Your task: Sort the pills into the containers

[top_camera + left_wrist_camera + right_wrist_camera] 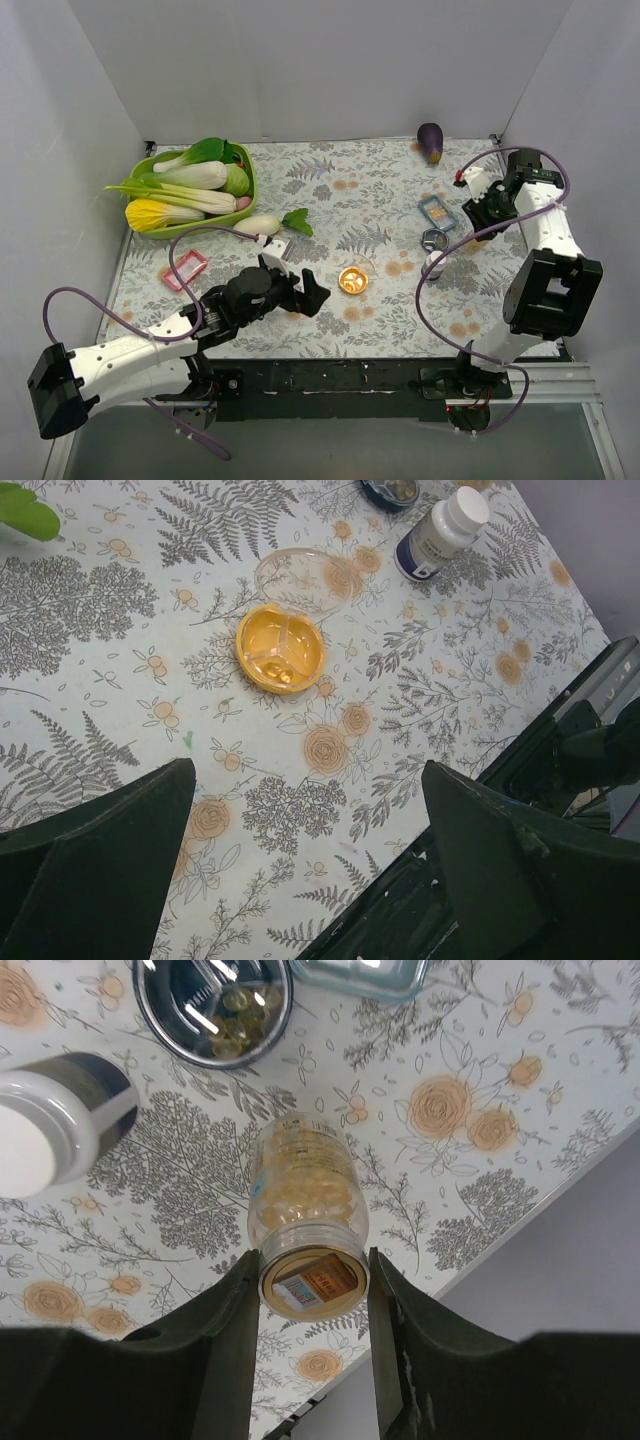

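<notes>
An amber-orange round dish point(352, 280) with compartments sits on the floral cloth mid-table; it also shows in the left wrist view point(280, 648), with a clear lid point(300, 578) just behind it. My left gripper point(300, 285) point(305, 780) is open and empty, a little left of and nearer than the dish. My right gripper point(468, 192) point(313, 1270) is shut on the neck of a clear pill bottle point(303, 1185) full of yellow capsules, held above the cloth at the right. A dark round dish point(213, 1000) point(433, 240) holds several capsules. No pale green dish shows.
A white-capped bottle point(432, 265) point(55, 1120) point(440, 532) stands by the dark dish. A blue-rimmed rectangular box point(437, 212) is behind it. A green basket of vegetables point(246, 175), a radish point(262, 224), a pink box point(185, 268) and an eggplant point(431, 142) stand around.
</notes>
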You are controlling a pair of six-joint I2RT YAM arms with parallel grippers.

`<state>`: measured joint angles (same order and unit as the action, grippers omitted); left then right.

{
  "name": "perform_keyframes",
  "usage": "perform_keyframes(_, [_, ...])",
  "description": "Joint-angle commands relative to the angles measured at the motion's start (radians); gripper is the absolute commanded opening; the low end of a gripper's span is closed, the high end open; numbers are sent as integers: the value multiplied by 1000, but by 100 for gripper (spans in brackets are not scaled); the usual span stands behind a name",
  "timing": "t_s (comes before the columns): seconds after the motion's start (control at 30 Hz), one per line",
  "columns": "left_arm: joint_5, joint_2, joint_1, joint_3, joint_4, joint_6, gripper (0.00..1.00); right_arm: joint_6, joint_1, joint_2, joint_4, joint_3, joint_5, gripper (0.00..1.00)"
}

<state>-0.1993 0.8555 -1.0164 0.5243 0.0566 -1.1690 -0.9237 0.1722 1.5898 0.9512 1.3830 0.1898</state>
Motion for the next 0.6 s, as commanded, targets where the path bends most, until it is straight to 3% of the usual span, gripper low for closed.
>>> perform_keyframes(0.0, [23,8,18,-24,-21,-52,98,-84,38,41,57,16,-36,15])
perform_keyframes(0.27, [58,19,45,-47,-50,-107,98,-86,38,96,55,1,-4,22])
perform_keyframes(0.3, [60,20,48,-50,-51,-112,98,-87,36,104,69,8,-3,34])
perform_keyframes(0.37, [64,27,55,-55,-51,-126,98,-95,38,119,105,45,10,47])
perform_keyframes(0.4, [67,28,58,-56,-51,-130,98,-96,38,121,115,60,11,60])
perform_keyframes(0.5, [89,36,71,-67,-52,-153,98,-102,36,110,152,132,39,75])
perform_keyframes(0.57, [112,42,87,-79,-92,-167,98,-101,35,105,179,181,71,80])
